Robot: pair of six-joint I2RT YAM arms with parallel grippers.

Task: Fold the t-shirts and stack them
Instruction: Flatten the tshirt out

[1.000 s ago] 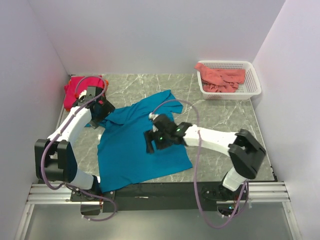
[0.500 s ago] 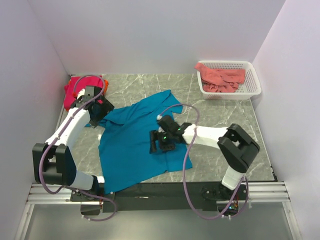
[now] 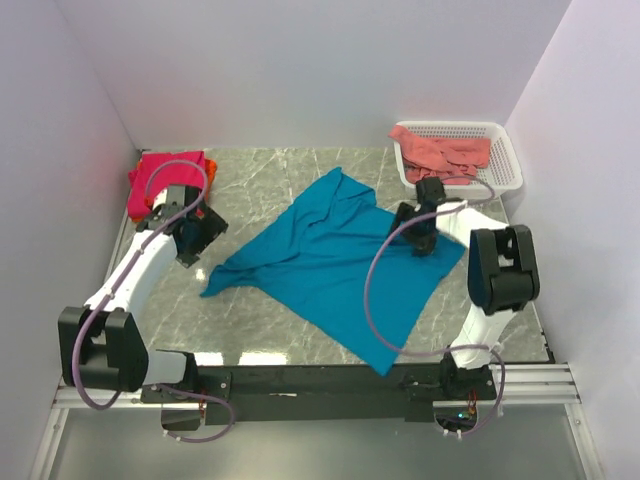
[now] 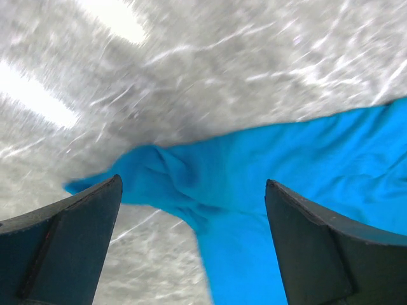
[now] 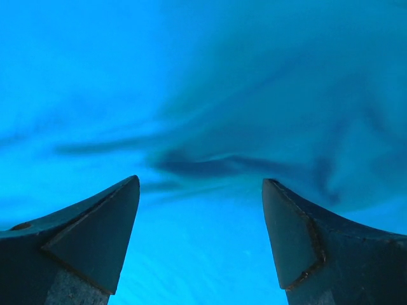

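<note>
The soft teal-blue cloth t-shirt [image 3: 335, 255] is plain, against a grey tabletop with white marble veining [image 3: 270, 185]. A plain salmon-pink cloth shirt [image 3: 445, 152] shows inside the white plastic mesh basket [image 3: 500, 185]. The magenta-pink cloth shirt [image 3: 160, 175] is plain too.

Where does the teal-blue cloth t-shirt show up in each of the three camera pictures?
Top external: teal-blue cloth t-shirt spread across the middle.
Left wrist: lower centre and right.
Right wrist: fills the whole picture.
Shared landmark: grey marble tabletop, in top and left wrist only.

from the left wrist we see the surface [image 4: 222, 82] smeared by blur, and the teal t-shirt [image 4: 318, 171] cut off at right and bottom; from the right wrist its folds look soft, its edges unseen.
</note>
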